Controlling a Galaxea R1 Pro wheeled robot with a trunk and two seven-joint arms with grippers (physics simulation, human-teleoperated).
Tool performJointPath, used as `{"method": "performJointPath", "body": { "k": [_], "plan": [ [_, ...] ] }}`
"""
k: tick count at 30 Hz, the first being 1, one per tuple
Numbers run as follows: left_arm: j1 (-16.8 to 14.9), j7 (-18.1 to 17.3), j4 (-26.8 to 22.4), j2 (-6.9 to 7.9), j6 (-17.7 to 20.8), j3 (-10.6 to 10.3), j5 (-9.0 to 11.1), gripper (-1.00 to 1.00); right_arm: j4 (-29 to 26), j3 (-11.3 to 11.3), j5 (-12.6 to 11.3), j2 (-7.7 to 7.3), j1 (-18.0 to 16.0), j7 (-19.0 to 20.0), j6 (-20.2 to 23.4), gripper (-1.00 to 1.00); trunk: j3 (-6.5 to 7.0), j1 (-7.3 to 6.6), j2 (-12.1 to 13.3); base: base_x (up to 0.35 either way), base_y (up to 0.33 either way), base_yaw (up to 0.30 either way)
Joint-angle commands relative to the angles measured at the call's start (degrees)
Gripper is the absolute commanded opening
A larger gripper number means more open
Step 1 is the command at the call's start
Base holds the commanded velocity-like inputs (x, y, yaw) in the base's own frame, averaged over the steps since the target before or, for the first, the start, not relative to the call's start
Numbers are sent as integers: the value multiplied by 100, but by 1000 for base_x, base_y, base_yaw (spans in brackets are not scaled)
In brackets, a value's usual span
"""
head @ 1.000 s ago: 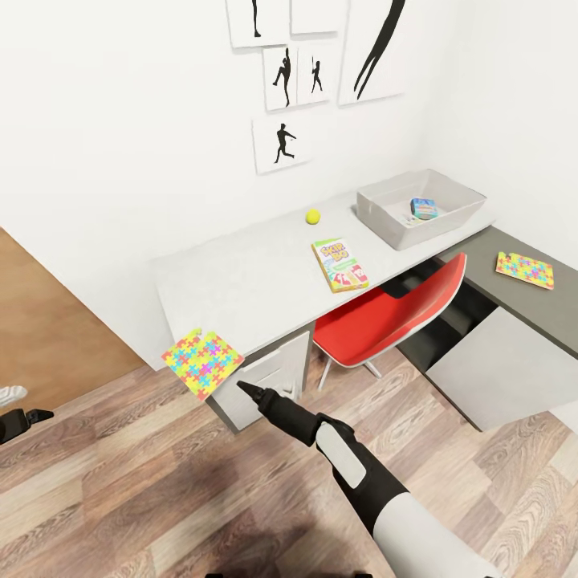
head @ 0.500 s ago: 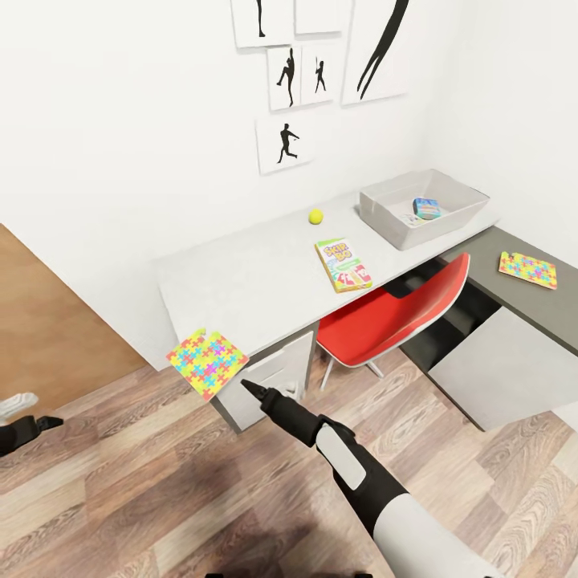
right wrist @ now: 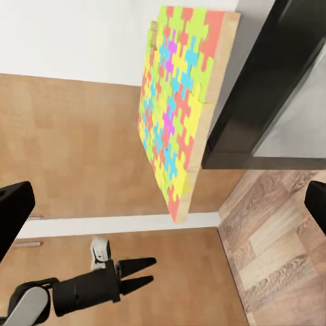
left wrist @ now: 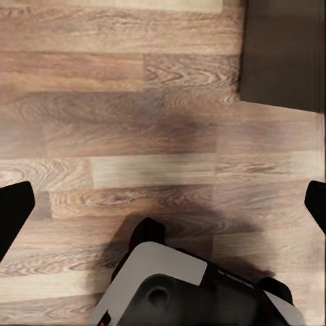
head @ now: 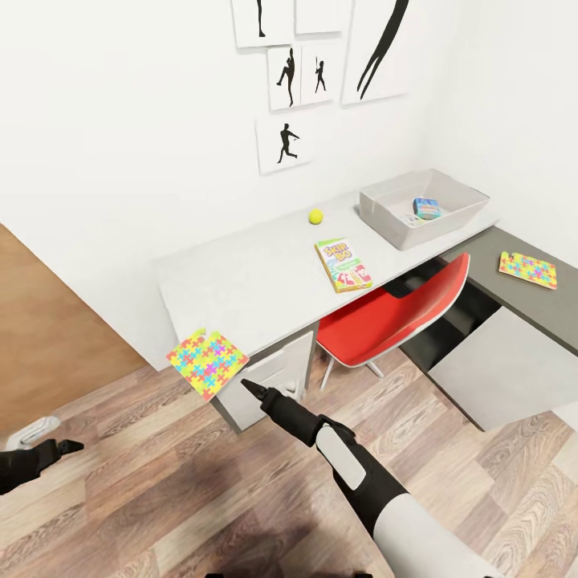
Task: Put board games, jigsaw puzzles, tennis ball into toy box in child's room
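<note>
- A child's room with white walls, black silhouette prints (head: 289,143) above the desk and a wood-plank floor (head: 160,498); the table (head: 265,273) runs along the wall and turns into a lower dark-grey section at the far right.
- The right gripper (head: 250,387) hangs low in front of the table's near corner, with a white drawer front (head: 277,373) just beyond it. In the wrist view its two dark fingers (right wrist: 13,210) stand wide apart at the picture's edges, with nothing between them.
- One jigsaw puzzle (head: 207,362) lies on the table corner just above and beside the right gripper's tip, apart from it, and overhangs the edge; the right wrist view shows the overhanging puzzle's coloured top face and side edge.
- Farther along the table from that gripper lies the Skip-Bo board game (head: 343,265), flat, with the tennis ball (head: 315,215) beyond it near the wall.
- The toy box (head: 385,221) stands at the far end of the pale top, well apart from both grippers; the small blue board game (head: 426,209) lies inside it.
- The second jigsaw puzzle (head: 527,270) lies on the dark-grey lower section, farthest from the right gripper.
- A red chair (head: 385,317) is tucked under the table between the two sections.
- The left gripper (head: 68,445) is low over the floor, well away from the table. In the right wrist view its fingers (right wrist: 139,263) are slightly parted and empty; in its own wrist view they sit at opposite edges.
</note>
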Motion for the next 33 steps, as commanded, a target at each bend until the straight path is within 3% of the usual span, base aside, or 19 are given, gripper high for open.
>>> {"method": "performJointPath", "body": {
  "k": [1,5,10,33],
  "plan": [
    [-5,-39,13,-33,33,18,-7,100,-3,3,-54,0,-4,4,36,100,-8,3,-9,0,0,0],
    [-5,-96,58,-223,21,11,-12,100,-19,7,-48,0,-1,-2,49,100,-8,3,-9,0,0,0],
    [-5,-100,71,-347,11,6,-44,100,-22,25,-60,0,-4,1,52,100,-8,3,-9,0,0,0],
    [-5,-121,81,-518,20,26,8,100,-41,95,-53,0,3,22,39,100,-8,3,-9,32,43,0]
  ]
}}
